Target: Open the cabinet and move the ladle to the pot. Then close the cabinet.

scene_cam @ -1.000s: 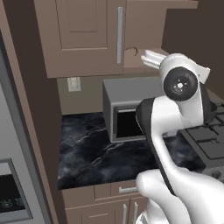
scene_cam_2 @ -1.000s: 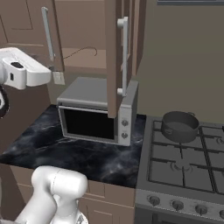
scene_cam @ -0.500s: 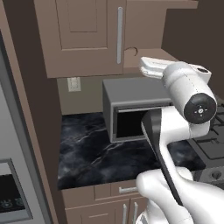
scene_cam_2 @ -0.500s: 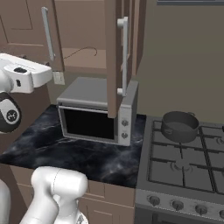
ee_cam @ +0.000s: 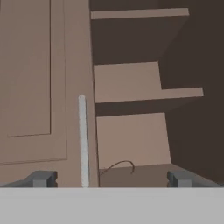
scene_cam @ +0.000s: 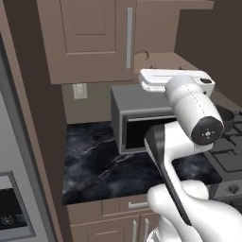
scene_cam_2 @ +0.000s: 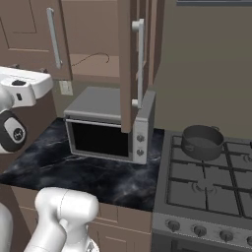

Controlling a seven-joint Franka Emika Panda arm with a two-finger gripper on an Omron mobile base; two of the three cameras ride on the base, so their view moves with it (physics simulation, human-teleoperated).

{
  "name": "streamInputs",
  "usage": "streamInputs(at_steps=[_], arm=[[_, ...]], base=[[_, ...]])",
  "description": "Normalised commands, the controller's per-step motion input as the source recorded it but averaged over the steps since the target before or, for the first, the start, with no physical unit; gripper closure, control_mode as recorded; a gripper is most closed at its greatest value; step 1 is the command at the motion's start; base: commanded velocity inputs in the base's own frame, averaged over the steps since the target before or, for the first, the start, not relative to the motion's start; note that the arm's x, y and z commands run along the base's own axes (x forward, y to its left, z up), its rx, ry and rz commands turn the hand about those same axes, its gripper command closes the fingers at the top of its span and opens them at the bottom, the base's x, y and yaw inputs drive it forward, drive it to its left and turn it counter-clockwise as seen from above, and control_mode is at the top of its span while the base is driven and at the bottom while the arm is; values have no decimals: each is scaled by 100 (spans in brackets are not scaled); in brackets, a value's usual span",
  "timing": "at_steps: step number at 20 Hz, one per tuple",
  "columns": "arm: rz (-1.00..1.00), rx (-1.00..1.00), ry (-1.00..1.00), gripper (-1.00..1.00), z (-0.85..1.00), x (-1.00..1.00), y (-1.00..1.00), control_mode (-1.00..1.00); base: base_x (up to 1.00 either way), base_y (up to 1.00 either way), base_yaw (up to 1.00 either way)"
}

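Hand view: one ladle [ee_cam: 118, 166] on the cabinet [ee_cam: 127, 131] shelf, gripper [ee_cam: 111, 178] spread wide; right base view: one pot [scene_cam_2: 202, 141] on the stove.

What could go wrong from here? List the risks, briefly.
1. The open gripper faces the cabinet with one fingertip in front of the shut left door. Pushing straight in may strike that door or its bar handle.
2. The ladle is thin and curved and lies on the lowest shelf, so a grasp could miss or slip.
3. The open right door hangs between the shelf and the pot, so the carry may clip it.
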Motion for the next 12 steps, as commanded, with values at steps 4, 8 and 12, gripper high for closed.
streamInputs(at_steps=[4, 8, 12], arm=[[4, 0, 0, -100, -1, 14, 22, -100], [4, 0, 0, -100, 0, 20, 6, -100], [4, 0, 0, -100, 0, 22, 2, -100]], base=[[0, 0, 0], [0, 0, 0], [0, 0, 0]])
